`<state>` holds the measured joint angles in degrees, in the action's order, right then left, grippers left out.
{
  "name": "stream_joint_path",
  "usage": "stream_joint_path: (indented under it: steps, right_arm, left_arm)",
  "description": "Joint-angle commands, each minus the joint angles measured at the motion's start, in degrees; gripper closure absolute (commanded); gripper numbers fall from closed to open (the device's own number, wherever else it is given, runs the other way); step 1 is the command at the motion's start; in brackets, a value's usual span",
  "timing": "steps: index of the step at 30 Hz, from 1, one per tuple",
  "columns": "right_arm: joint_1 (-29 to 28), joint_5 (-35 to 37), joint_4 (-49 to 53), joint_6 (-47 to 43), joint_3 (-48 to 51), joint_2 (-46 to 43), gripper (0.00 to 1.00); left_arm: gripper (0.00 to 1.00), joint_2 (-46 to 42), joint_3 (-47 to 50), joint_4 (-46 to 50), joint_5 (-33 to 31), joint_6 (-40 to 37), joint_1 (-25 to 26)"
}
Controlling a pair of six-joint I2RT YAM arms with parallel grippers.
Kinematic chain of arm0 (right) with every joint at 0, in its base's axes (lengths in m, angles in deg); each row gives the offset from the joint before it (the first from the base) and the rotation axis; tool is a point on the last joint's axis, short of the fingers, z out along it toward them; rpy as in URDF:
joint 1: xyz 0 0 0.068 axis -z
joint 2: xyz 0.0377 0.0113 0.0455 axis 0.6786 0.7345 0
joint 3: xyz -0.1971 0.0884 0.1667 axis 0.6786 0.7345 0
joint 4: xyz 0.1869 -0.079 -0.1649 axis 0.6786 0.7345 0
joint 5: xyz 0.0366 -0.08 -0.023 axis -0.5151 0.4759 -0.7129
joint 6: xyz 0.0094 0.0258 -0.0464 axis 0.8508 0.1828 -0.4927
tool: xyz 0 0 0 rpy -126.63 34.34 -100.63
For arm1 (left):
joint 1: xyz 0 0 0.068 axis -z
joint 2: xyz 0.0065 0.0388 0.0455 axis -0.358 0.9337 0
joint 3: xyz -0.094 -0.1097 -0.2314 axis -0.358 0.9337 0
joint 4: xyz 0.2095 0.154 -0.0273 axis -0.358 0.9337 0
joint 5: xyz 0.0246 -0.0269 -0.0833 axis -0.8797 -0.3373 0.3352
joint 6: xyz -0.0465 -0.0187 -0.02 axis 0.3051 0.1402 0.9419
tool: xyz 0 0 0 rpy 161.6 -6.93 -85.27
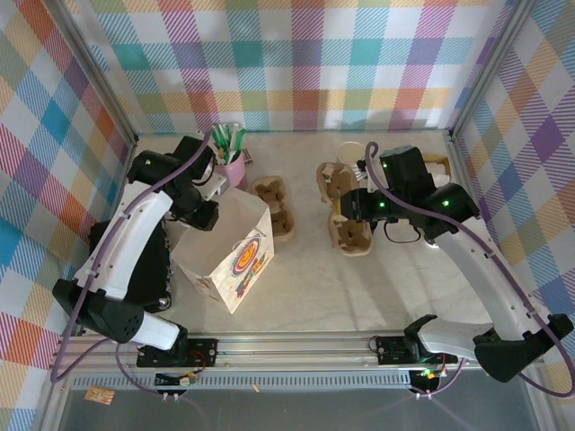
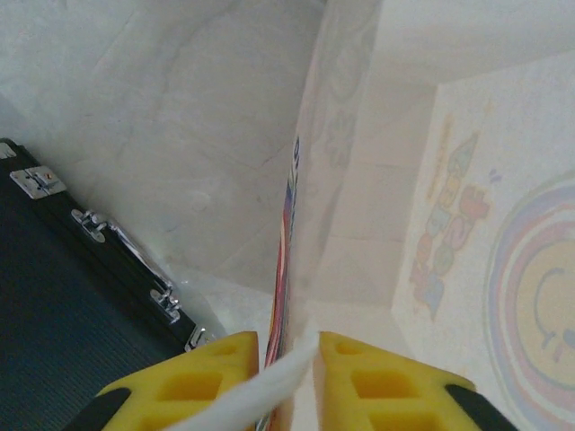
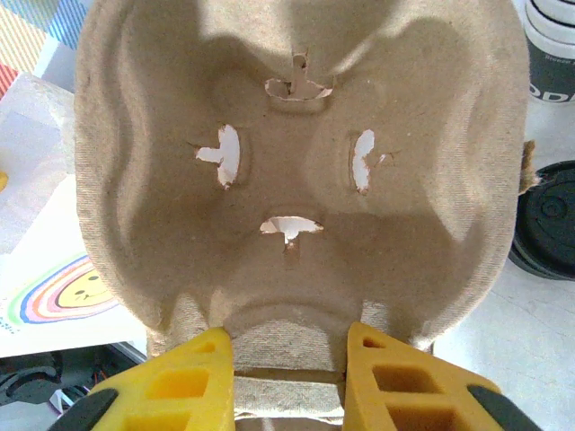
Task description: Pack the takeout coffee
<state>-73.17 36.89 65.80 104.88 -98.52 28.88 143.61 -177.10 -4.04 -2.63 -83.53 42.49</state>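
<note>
The takeout coffee (image 3: 550, 220) appears in the right wrist view as a round black lid at the right edge, just past the carrier. My right gripper (image 3: 287, 334) is shut on the middle of a brown pulp cup carrier (image 3: 287, 135), one yellow finger on each side of its ridge. From above, that carrier (image 1: 352, 232) lies right of centre under the right gripper (image 1: 349, 214). A white paper bag (image 1: 229, 256) with a rainbow logo stands open at centre left. My left gripper (image 2: 287, 339) is closing on the bag's rim (image 2: 292, 224) and a white strip.
A pink cup of pens (image 1: 232, 162) stands behind the bag. One more pulp carrier lies mid-table. A stack of lidless cups (image 3: 550, 45) is beside the coffee. A black case (image 1: 157, 260) sits left of the bag. Plaid walls close in three sides.
</note>
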Motion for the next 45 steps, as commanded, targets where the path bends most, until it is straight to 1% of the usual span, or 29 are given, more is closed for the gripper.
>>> stream_joint_path:
  steps: [1,2,4,5,7,11,16,20,23,28,31,35,38,40,45]
  right_arm:
    - [0.11,-1.28,-0.16,-0.53,0.74,-1.63,1.00]
    - [0.05,-1.22,-0.09,-0.44,0.61,-1.67,1.00]
    - [0.11,-1.05,0.17,0.07,0.10,-1.67,1.00]
    - [0.11,-0.96,0.44,0.31,-0.30,-1.55,1.00]
    - [0.11,-0.72,1.46,0.83,-1.65,-1.41,1.00]
    - [0.11,-0.10,4.76,1.39,-5.66,-0.98,1.00]
    - [0.11,-0.21,7.88,2.75,-11.55,-0.44,1.00]
    - [0.11,-1.22,9.76,4.43,-17.23,0.73,1.00]
    - [0.09,-1.96,10.24,5.05,-20.43,1.41,1.00]
    - [0.11,-1.99,10.19,5.26,-23.12,1.62,1.00]
    - [0.11,-1.90,11.22,5.44,-24.69,1.84,1.00]
    - [0.07,-1.85,12.98,6.15,-27.14,2.03,1.00]
    - [0.11,-0.86,14.64,6.79,-29.00,2.10,1.00]
    - [0.11,0.43,15.90,7.47,-30.23,2.19,1.00]
    - [0.06,1.50,18.27,8.86,-33.45,2.55,1.00]
  left_arm:
    - [0.84,-2.80,0.76,1.98,-0.07,2.48,0.63]
    - [0.87,-3.14,0.54,1.98,0.26,2.92,0.61]
    - [0.98,-3.29,-0.10,2.05,1.22,3.95,0.61]
    - [1.00,-3.35,-0.54,2.15,1.59,4.82,0.62]
    - [1.00,-3.43,-1.26,2.04,2.48,7.28,0.72]
    - [1.00,-5.09,-1.93,-0.14,6.39,15.60,1.84]
    - [1.00,-8.96,-0.81,-4.50,10.40,26.59,5.20]
    - [1.00,-10.58,-0.50,-6.29,11.43,33.96,8.80]
    - [1.00,-10.58,-1.11,-6.37,12.77,36.42,10.65]
    - [1.00,-10.10,-1.18,-6.76,15.93,38.13,12.61]
    - [1.00,-10.70,0.05,-8.92,17.79,40.23,13.97]
    - [1.00,-12.47,3.63,-13.63,21.24,44.92,16.14]
    - [1.00,-13.41,5.90,-17.13,20.07,49.02,18.35]
    - [1.00,-13.12,6.88,-20.13,18.72,51.34,20.75]
    - [1.00,-7.91,6.33,-25.97,13.63,55.62,28.86]
